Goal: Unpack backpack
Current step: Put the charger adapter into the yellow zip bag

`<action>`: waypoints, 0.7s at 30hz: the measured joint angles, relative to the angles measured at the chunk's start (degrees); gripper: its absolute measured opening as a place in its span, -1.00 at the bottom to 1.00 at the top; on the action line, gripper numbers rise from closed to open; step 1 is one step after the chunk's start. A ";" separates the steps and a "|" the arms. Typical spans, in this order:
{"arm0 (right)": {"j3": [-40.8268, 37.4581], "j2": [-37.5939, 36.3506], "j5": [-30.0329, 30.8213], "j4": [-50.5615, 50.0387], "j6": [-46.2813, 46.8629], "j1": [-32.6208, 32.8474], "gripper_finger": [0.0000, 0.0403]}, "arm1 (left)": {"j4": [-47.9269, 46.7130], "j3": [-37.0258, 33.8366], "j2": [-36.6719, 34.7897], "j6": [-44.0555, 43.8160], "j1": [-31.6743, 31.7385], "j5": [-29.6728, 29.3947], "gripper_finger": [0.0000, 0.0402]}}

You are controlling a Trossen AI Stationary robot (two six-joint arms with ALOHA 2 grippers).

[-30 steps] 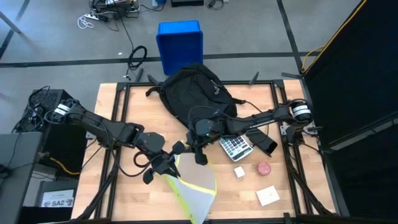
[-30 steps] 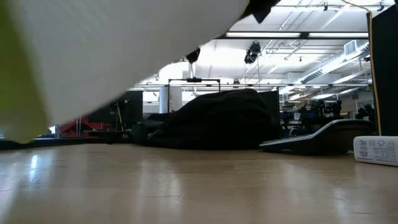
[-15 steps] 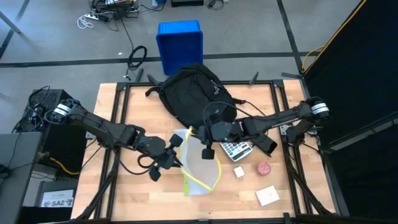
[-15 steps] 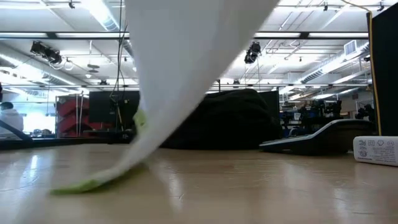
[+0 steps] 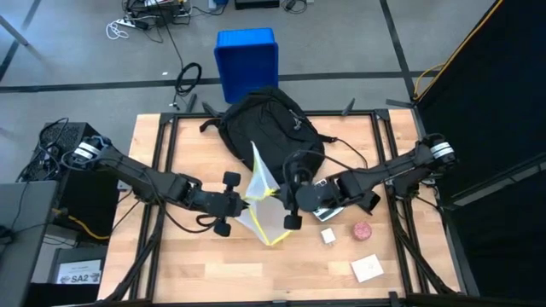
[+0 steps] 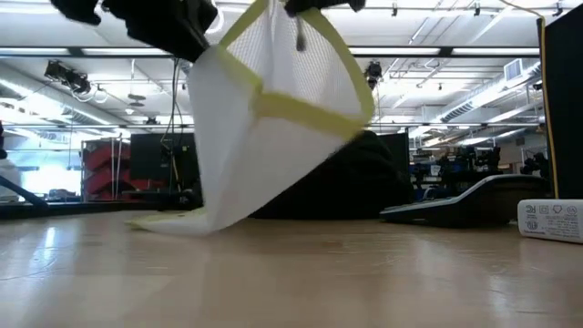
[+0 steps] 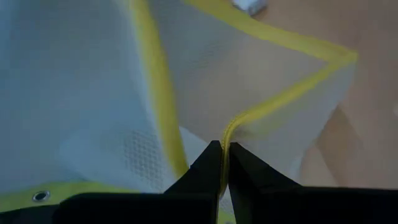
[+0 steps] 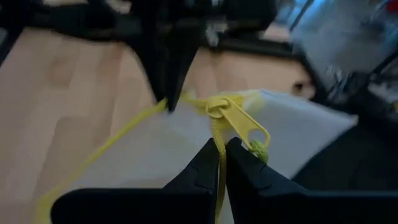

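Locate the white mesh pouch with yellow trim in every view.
High: white mesh pouch with yellow trim, table centre, before the black backpack.
Low: upper centre, backpack behind.
Left wrist: fills the frame.
Right wrist: centre.
Shared landmark: its yellow trim.

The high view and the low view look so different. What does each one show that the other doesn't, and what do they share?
Only the high view shows the blue bin behind the table, the calculator, the small pink round thing, and the left gripper and right gripper both pinching the white mesh pouch. Only the low view shows the room's ceiling lights and a white box side-on. Both show the pouch lifted above the wooden table with the black backpack behind it.
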 joint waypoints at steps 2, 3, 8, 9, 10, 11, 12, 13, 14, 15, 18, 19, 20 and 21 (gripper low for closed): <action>-0.87 0.43 0.12 -0.61 3.08 0.96 -1.00 | 0.83 -1.58 -0.02 -0.01 -0.07 -0.06 -1.00; -1.63 0.50 0.15 -2.07 4.69 1.55 -1.00 | 1.50 -2.58 -0.02 -0.13 -0.07 -0.11 -1.00; -5.71 1.71 -0.04 -2.42 12.88 4.70 -1.00 | 8.82 -8.80 -0.02 -1.55 0.00 -0.21 -1.00; -6.66 1.73 -0.21 -2.63 14.52 5.30 -1.00 | 10.53 -10.01 -0.02 -1.74 0.00 -0.28 -1.00; -7.64 1.84 -0.22 -2.37 16.25 5.80 -1.00 | 12.35 -11.18 -0.02 -1.97 0.00 -0.37 -1.00; -8.61 1.99 -0.23 -1.82 17.93 6.26 -1.00 | 14.04 -12.22 -0.02 -2.22 0.00 -0.36 -1.00; -9.61 2.13 -0.26 -1.66 19.62 6.82 -1.00 | 15.80 -13.24 -0.02 -2.56 0.00 -0.38 -1.00; -10.66 2.25 -0.22 -2.07 21.26 7.29 -1.00 | 17.66 -14.20 -0.02 -2.91 0.00 -0.44 -1.00; -11.61 2.51 -0.14 -1.99 22.79 7.69 -1.00 | 19.72 -15.22 -0.02 -3.16 0.00 -0.43 -1.00; -12.46 2.78 -0.05 -0.76 24.08 7.90 -1.00 | 22.08 -16.36 -0.02 -3.22 0.00 0.09 -1.00; -15.59 3.25 0.19 1.77 26.06 8.16 -1.00 | 31.69 -20.13 -0.02 -2.46 -0.09 4.36 -1.00; -16.17 3.45 0.65 1.74 26.36 8.14 -1.00 | 35.51 -21.30 -0.02 -1.51 -0.11 5.46 -1.00; -16.67 3.46 1.28 1.11 26.46 8.11 -1.00 | 38.52 -22.40 -0.02 -0.82 -0.11 6.30 -1.00; -16.90 3.42 1.87 0.92 26.41 8.11 -1.00 | 41.01 -23.57 -0.02 0.19 -0.11 6.98 -1.00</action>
